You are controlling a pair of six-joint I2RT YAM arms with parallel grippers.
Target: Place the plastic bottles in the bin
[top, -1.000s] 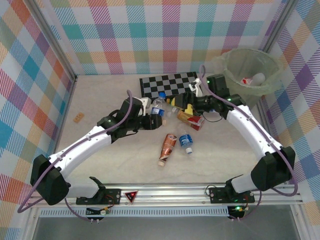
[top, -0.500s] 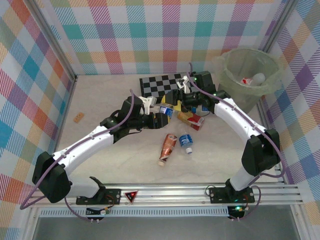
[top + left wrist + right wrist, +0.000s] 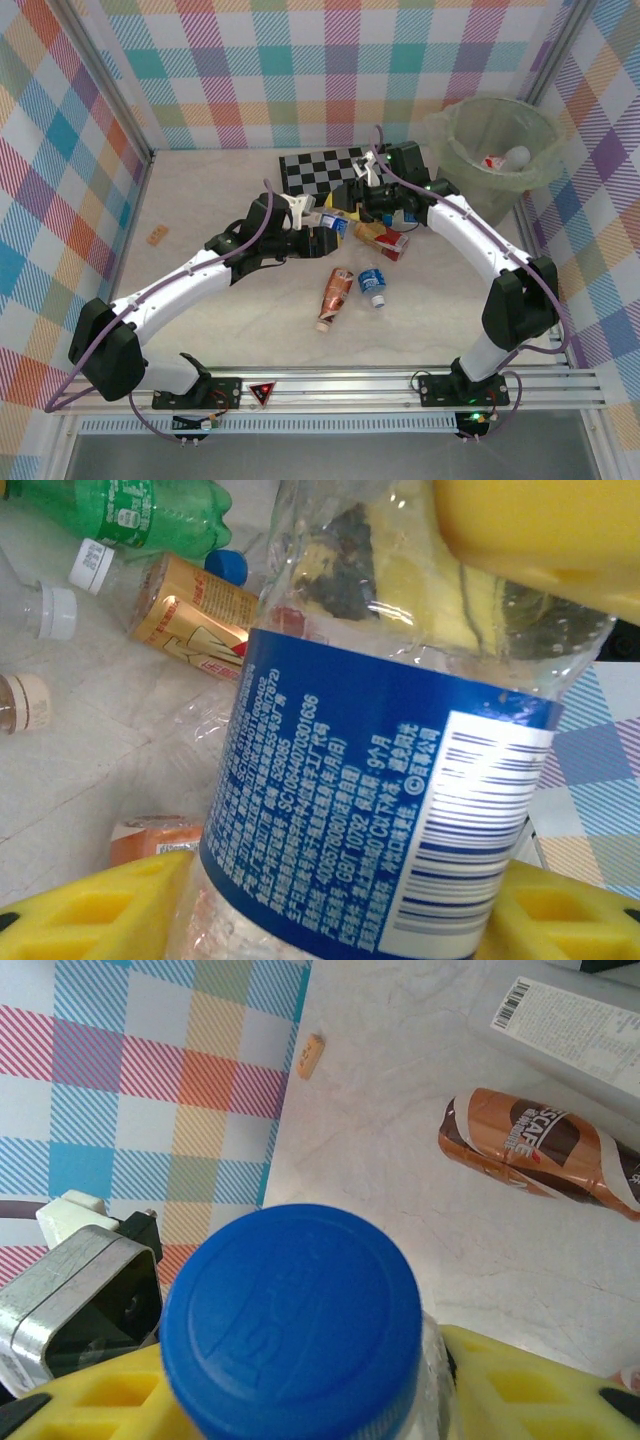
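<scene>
bin (image 3: 480,125) sat upper right of the top view, right arm (image 3: 480,240) way closer | left gripper (image 3: 325,232) was clamped across the blue-label bottle (image 3: 350,780), mid-frame, long axis crossing its fingers (image 3: 540,530) | right gripper (image 3: 355,205) had a blue cap (image 3: 290,1320) between its fingers, couldn't tell if pinched

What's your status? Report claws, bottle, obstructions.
Left claw shut on clear plastic bottle with blue label. Right claw around its blue cap, grip unconfirmed. Round green-lined bin not reached. Path looks open.

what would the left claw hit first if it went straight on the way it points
Probably the gold-and-red-labelled plastic bottle lying just beyond the clear blue-labelled plastic bottle it grips, though depth is unclear.
</scene>
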